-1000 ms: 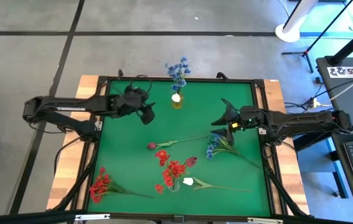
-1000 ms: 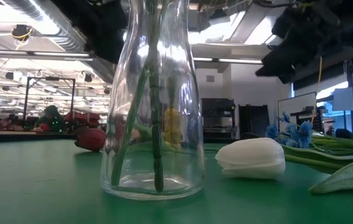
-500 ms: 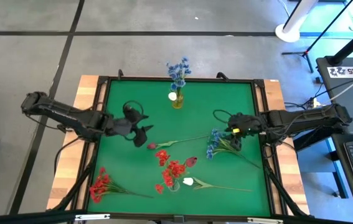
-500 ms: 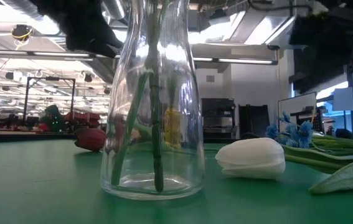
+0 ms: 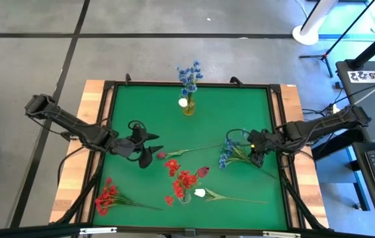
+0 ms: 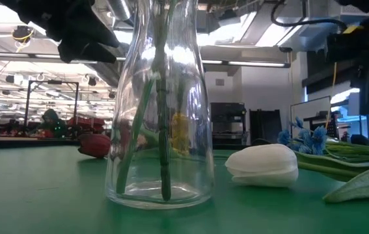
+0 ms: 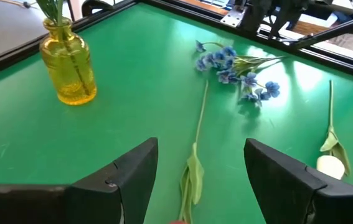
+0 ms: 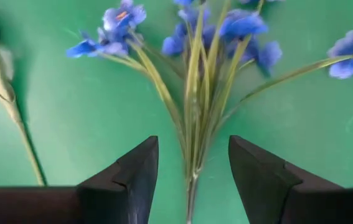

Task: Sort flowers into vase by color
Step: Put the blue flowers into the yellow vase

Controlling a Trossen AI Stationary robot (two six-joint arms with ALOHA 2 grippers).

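At desk centre, loose flowers lie flat while two vases hold sorted stems: yellow vase (image 5: pixel 188 107) at 12 o'clock carries blue blooms, clear vase (image 5: pixel 184 196) toward 6 o'clock carries red ones. Colours already match the vases, so the loose stems look like the remaining work.

Blue bunch (image 5: pixel 228 153) lies at 3 o'clock from centre, stalks fanned toward the right arm. Right end effector (image 5: pixel 256 147) sits over those stalks, fingers part open with the stalks between them in the wrist view, nothing held. Likely lined up to pinch where the stalks converge.

Left end effector (image 5: pixel 146 151) reaches in from 9 o'clock, fingers wide and empty, just beside the dark red bud (image 5: pixel 161 155) whose stalk runs toward 2 o'clock. Arm stretched well above the table, elbow out over the desk edge.

Red bunch (image 5: pixel 107 197) lies at 7 o'clock; white tulip (image 5: pixel 200 193) just beside the clear vase.
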